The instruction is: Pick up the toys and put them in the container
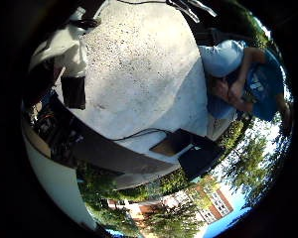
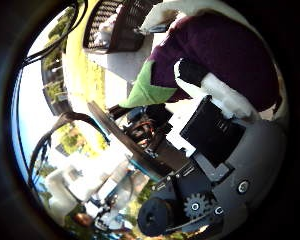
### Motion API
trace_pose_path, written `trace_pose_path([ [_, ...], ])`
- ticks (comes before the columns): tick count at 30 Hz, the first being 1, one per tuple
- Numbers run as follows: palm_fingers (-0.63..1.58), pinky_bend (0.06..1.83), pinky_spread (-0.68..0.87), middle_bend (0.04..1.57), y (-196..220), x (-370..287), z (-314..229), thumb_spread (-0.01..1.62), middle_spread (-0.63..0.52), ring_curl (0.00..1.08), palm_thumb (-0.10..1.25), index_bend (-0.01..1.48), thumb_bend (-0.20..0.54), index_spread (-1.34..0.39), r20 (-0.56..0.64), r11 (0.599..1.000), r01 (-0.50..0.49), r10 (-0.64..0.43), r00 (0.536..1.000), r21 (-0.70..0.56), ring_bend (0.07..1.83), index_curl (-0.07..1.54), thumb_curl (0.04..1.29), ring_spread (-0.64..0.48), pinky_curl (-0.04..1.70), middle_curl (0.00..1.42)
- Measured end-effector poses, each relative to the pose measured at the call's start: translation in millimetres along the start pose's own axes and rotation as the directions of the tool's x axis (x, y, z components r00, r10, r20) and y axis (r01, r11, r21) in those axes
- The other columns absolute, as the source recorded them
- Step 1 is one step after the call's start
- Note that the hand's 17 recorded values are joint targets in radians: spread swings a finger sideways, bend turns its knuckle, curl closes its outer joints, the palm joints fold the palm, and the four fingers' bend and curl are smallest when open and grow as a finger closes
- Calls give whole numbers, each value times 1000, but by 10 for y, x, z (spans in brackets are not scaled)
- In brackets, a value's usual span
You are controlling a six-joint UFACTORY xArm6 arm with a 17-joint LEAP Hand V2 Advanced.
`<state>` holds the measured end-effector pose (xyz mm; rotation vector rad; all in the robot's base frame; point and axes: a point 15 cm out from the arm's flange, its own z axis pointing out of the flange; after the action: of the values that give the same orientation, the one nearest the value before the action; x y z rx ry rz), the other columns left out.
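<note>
A purple plush toy (image 2: 225,50) with a green leaf part (image 2: 147,90) fills much of the thumb side view, close against my palm. A white and black finger (image 2: 215,92) of my right hand (image 2: 210,135) curls across the toy and holds it. Beyond the toy stands a black mesh basket (image 2: 115,25) on a pale surface, with something light inside that I cannot make out. In the little finger side view, more white and black parts of the hand (image 1: 69,64) show over the concrete ground (image 1: 139,64).
A person in a blue shirt (image 1: 253,84) crouches at the edge of the concrete, touching none of the task's things. A black box (image 1: 198,153) and a dark board (image 1: 114,153) lie nearby. Trees and buildings stand beyond.
</note>
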<state>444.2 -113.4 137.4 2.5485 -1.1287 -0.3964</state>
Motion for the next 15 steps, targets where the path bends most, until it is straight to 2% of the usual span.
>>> trace_pose_path([
  [6, 747, 1661, 111, 1270, 70, -800, -982, 1152, -270, 933, 1034, 741, -11, -1112, 52, 985, 47, -56, 997, 166, 1492, 695, 748, -152, 832, 1147],
  [10, 716, 1678, 106, 1297, -237, -1527, -1564, 1156, -261, 931, 1029, 725, -11, -1139, 47, 943, 125, -146, 988, 309, 1523, 806, 767, -152, 852, 1156],
  [15, 698, 1693, 103, 1327, -704, -2100, -1862, 1149, -252, 926, 1006, 703, -20, -1167, 66, 918, 94, -129, 989, 386, 1548, 917, 779, -151, 869, 1156],
])
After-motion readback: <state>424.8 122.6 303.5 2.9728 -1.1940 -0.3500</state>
